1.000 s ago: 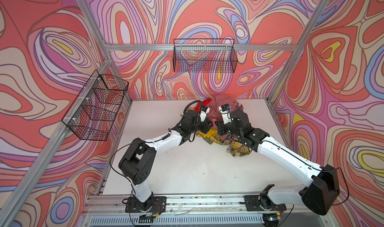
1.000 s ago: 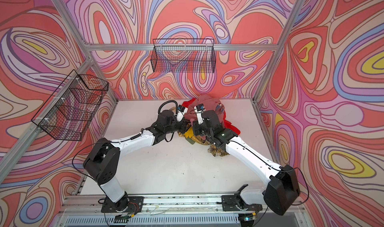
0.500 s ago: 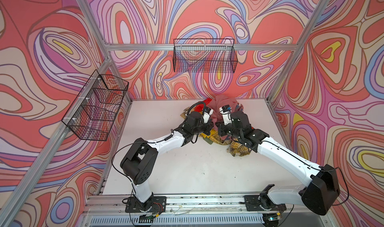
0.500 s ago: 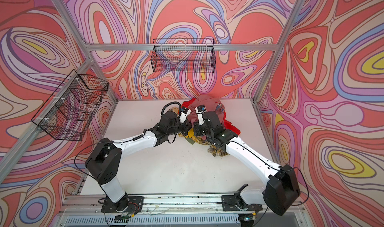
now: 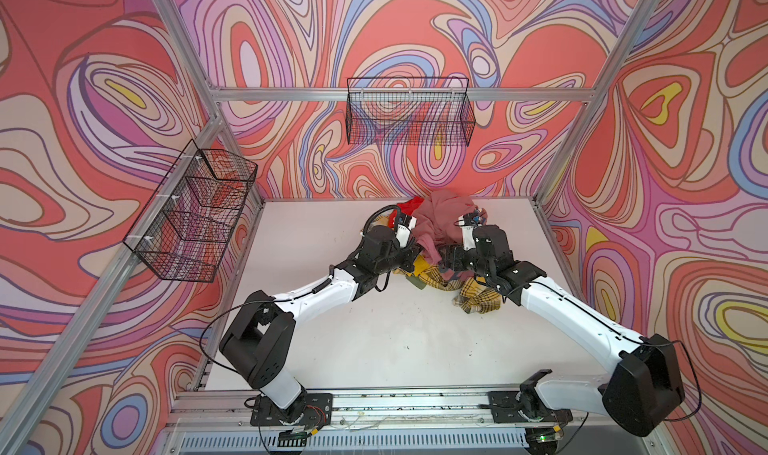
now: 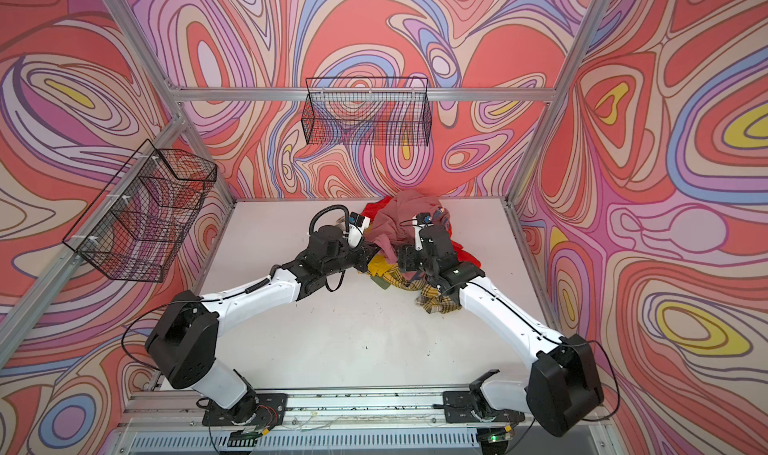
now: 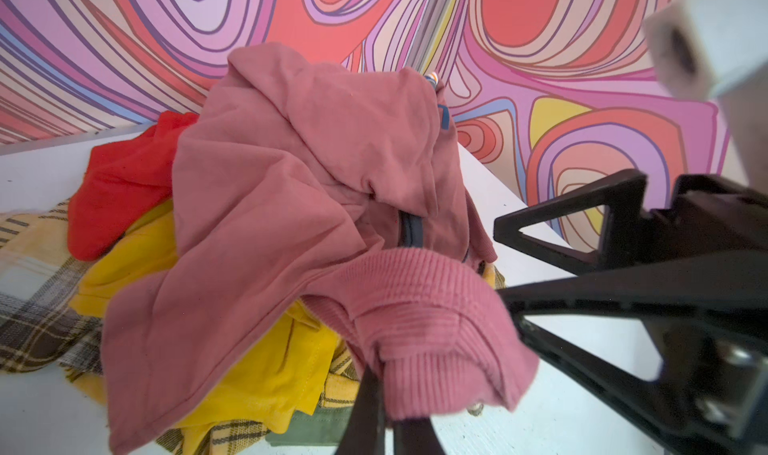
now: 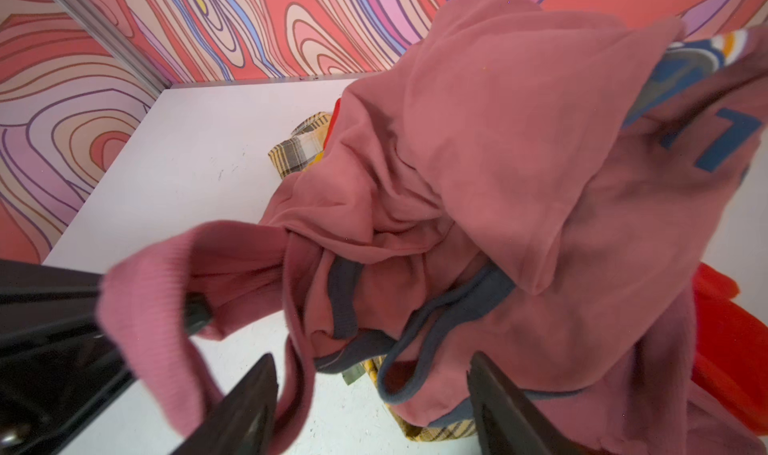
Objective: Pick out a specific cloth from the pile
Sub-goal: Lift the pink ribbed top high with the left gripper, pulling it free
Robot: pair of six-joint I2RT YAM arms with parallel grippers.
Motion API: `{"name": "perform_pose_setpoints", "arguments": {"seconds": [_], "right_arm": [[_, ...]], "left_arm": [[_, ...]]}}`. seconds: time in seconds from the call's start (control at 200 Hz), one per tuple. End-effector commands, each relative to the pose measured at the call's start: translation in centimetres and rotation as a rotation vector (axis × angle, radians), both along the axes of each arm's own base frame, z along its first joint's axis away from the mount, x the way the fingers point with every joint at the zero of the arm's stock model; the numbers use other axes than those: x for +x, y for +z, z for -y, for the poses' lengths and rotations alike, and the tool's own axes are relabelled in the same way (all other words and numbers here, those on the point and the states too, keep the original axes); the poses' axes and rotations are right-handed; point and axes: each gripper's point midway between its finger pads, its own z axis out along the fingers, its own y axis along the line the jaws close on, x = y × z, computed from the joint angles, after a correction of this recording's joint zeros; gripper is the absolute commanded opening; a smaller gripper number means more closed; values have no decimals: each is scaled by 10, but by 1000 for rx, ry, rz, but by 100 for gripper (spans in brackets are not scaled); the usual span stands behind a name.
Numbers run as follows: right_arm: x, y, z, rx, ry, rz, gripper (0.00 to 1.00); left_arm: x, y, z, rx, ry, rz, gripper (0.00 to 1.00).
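The left fingers (image 7: 365, 415) are clamped on the cloth (image 7: 424, 332), a ribbed rose-pink piece at the front of the pile (image 5: 440, 218) on the desk (image 5: 374, 328). The right fingers (image 8: 245, 403) stand spread just beside it, gripping nothing.

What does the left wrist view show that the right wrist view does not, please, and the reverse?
Only the left wrist view: the mustard yellow garment spread wide beneath the pink fabric, and a white block on the right arm's wrist. Only the right wrist view: the large pink garment with its blue printed numeral in full, and its grey-blue bands looping. Both: the ribbed rose-pink cloth clamped in the shut left gripper, the bright red cloth, the yellow-black plaid cloth, and the right gripper, jaws open.
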Motion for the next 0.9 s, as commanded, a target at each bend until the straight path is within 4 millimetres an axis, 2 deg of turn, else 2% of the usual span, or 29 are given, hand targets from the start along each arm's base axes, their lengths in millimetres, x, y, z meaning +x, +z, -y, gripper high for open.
{"name": "perform_pose_setpoints", "arguments": {"seconds": [0.0,0.18,0.265,0.371,0.436,0.526,0.661,0.811,0.896], "right_arm": [[2,-11,11,51,-35,-21,77],[9,-41,24,105,-75,-63,76],[9,-52,14,129,-10,-83,72],[3,-61,-5,176,102,-91,73],[3,-74,-5,175,96,-116,74],[7,-91,-4,169,76,-156,74],[18,-106,1,173,22,-188,74],[29,-112,14,208,-43,-197,73],[30,-117,17,203,-52,-202,73]], "left_arm": [[-8,21,-7,-35,17,14,0],[-14,16,-19,13,35,23,0],[-18,12,-25,37,37,28,0],[-22,13,-25,54,21,24,0],[-24,16,-22,56,-1,19,0],[-25,22,-16,54,-34,9,0],[-26,35,-11,72,-70,3,0],[-24,56,-22,133,-35,39,0],[-22,77,-29,155,-13,85,0]]}}
